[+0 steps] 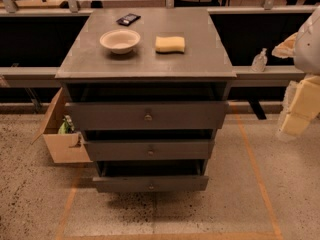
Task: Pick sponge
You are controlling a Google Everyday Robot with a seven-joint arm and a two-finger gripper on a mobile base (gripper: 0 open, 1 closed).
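Note:
The sponge (170, 44), a pale yellow foam block with pinched sides, lies flat on the grey cabinet top (150, 59), right of centre. A white bowl (120, 40) sits just left of it. My gripper (299, 110) is at the far right edge of the view, well off to the right of the cabinet and higher than its top, far from the sponge. Its cream-yellow fingers (305, 101) point down and left.
A small dark flat object (128, 19) lies at the back of the cabinet top. The cabinet has three drawers (148, 115), partly pulled out. An open cardboard box (62, 134) stands on the floor at left. A clear bottle (259, 60) stands on the ledge at right.

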